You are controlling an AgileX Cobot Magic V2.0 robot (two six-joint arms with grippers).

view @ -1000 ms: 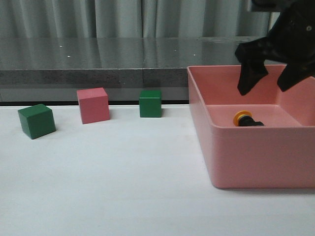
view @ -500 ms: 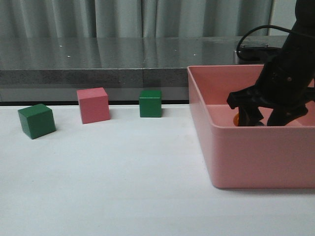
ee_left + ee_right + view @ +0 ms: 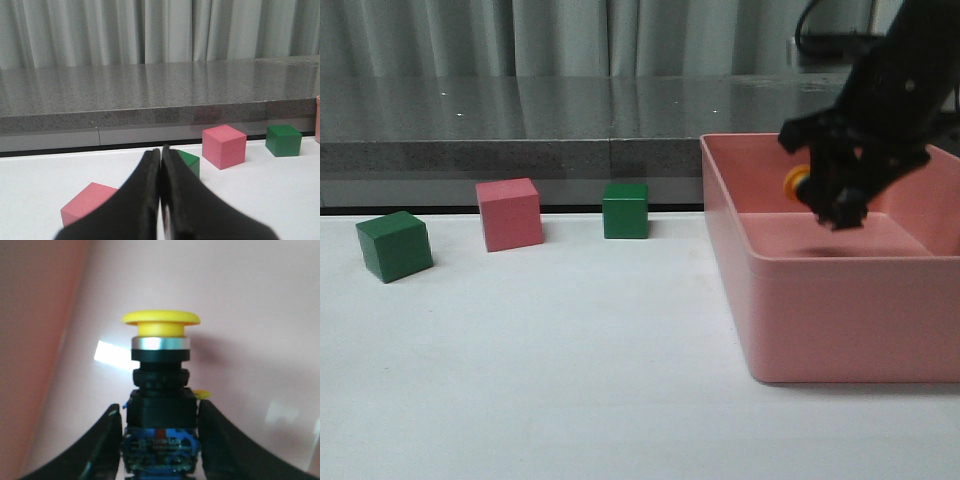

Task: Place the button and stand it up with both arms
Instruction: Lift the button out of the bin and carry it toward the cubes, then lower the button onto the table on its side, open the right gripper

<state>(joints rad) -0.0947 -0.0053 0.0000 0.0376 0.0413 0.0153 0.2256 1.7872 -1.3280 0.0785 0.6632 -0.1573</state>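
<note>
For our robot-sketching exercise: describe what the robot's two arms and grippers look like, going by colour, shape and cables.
The right arm is bulky and black, with a black cable looping above it, ending in the right gripper with dark, tapering fingers. Of the left arm only the left gripper shows: two smooth, matte black fingers that are broad at the base and narrow toward the tips. No markings are visible.

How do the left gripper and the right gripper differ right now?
The left gripper is shut with nothing between its fingers, while the right gripper is shut on the button, clamping its black body on both sides. The left one is well above the white table near the cubes; the right one is above the pink bin, the button clear of the bin floor. Both have black fingers.
</note>
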